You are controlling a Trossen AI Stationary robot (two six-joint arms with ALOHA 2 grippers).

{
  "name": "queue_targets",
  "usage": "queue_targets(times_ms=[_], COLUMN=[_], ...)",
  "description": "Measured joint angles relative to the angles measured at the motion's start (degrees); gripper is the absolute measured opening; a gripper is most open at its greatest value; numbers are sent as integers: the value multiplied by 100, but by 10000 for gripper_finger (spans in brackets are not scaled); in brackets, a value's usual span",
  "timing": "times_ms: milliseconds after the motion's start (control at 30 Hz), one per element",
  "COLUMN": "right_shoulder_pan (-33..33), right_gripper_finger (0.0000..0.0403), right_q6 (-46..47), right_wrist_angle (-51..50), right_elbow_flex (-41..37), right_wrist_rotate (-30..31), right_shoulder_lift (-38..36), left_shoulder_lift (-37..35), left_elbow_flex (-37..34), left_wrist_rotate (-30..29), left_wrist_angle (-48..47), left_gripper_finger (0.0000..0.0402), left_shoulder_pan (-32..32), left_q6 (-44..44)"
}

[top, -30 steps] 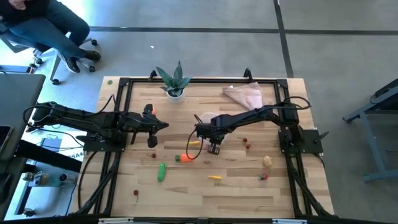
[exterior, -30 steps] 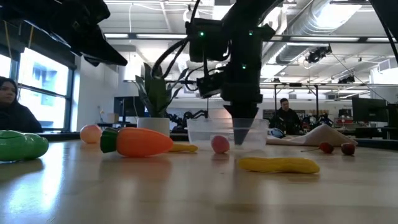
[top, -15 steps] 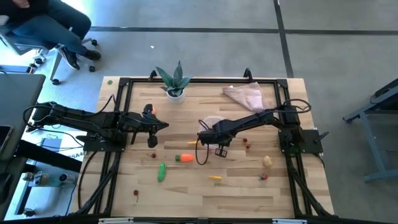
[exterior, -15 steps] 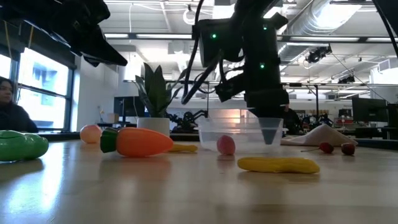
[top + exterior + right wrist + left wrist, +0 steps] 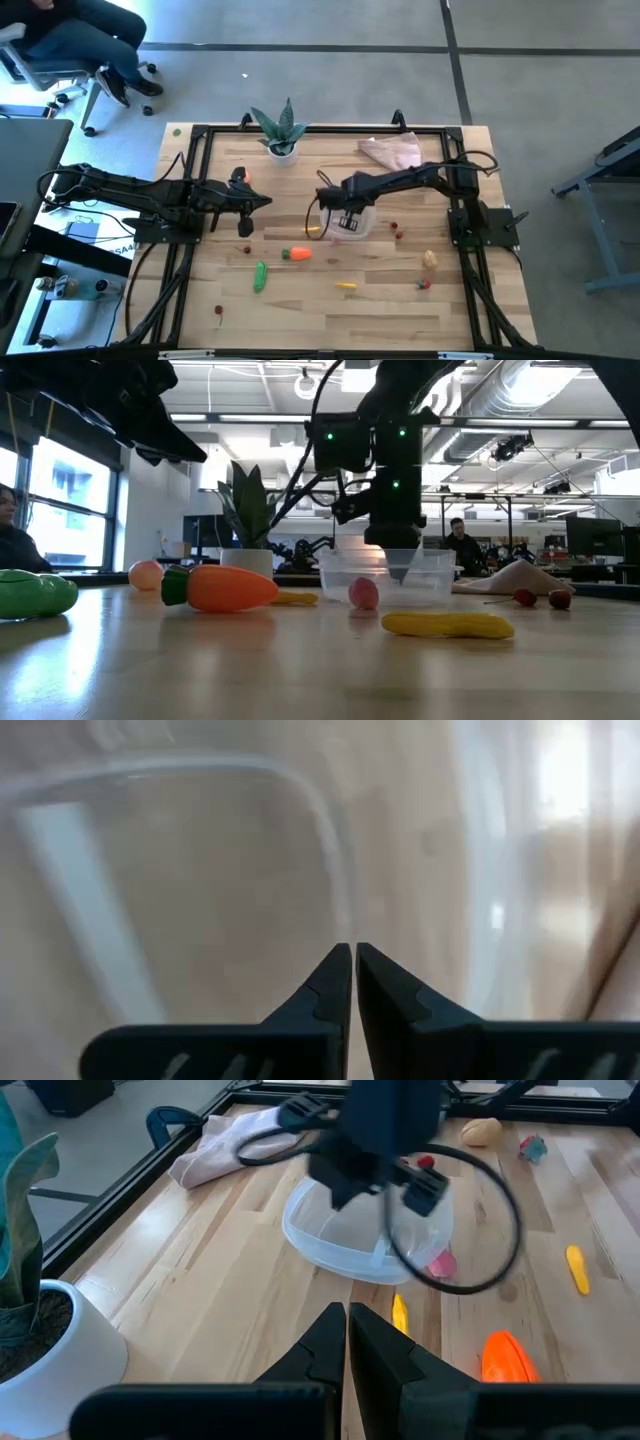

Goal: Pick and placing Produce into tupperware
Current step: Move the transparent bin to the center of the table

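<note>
Over the worktop [image 5: 400, 300], high view: right end effector [image 5: 343, 222] closed, empty, inside tupperware [image 5: 345, 222]; left end effector [image 5: 262, 203] closed, parked. Low view: carrot [image 5: 225, 588], banana [image 5: 447, 624] outside. Right wrist: container wall close. Judged step: repositioning; next, open and pick produce.

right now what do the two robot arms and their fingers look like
Both arms are dark, almost black, built of jointed segments. The right arm has loose black cables looping beside its wrist and small green lights on the wrist housing. The left arm has a small red-orange fruit on the table beyond its wrist. Each ends in two dark, wedge-shaped fingers tapering to narrow tips, the same on the right gripper.
</note>
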Motion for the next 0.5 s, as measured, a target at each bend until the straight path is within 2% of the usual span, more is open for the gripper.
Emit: queue_targets(times_ms=[500], right_shoulder_pan=[-567], right_gripper_finger=[11], right_q6=[-409], right_wrist_angle=[122], right_elbow_flex=[0], right_wrist_rotate=[155], right_shoulder_lift=[0], left_shoulder_lift=[0], left_elbow_flex=[1], left_wrist_rotate=[2], left_wrist_angle=[0], left_gripper_finger=[7], left_shoulder_pan=[0], left_q6=[2])
